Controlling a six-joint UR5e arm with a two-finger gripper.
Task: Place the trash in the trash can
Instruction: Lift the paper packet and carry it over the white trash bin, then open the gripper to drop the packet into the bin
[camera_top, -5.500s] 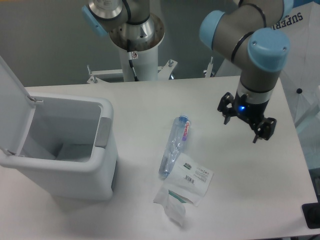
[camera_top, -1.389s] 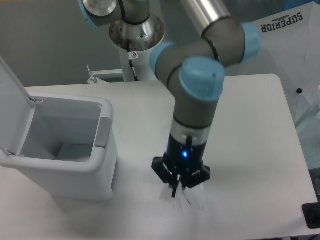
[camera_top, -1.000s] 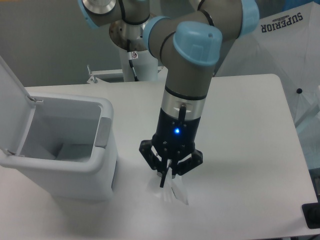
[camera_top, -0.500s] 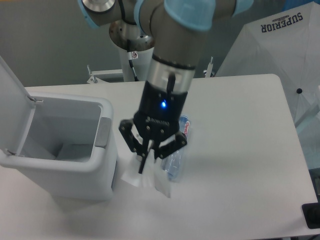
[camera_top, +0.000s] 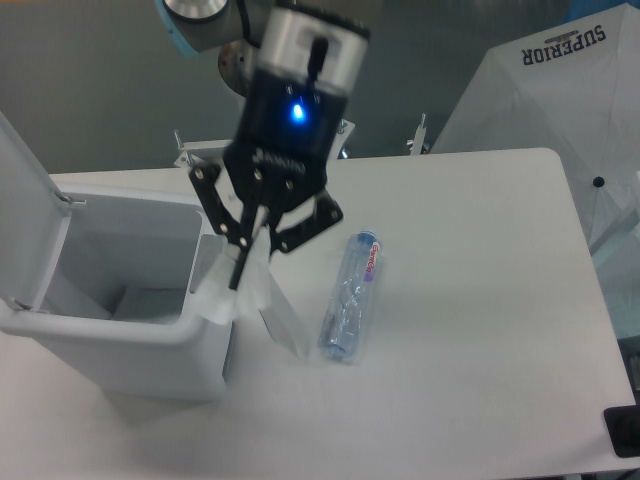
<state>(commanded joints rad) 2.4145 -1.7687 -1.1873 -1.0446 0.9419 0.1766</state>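
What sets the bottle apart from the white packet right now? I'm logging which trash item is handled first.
The white packet hangs in the air, pinched in the hand by the trash can rim; the bottle lies on the table, untouched. The packet is white, flat and crinkly; the bottle is clear bluish, roughly tubular, with a red label. Both are outside the trash can.

Black gripper, small blue light glowing on black wrist above it. White crinkly packet, part see-through toward lower end. Clear bluish bottle, red label with white print near upper end. White bin, white lid, grey panel on side facing bottle. White table. Grey arm, pale blue caps. White sheet with dark lettering at top right. Grey wall behind.
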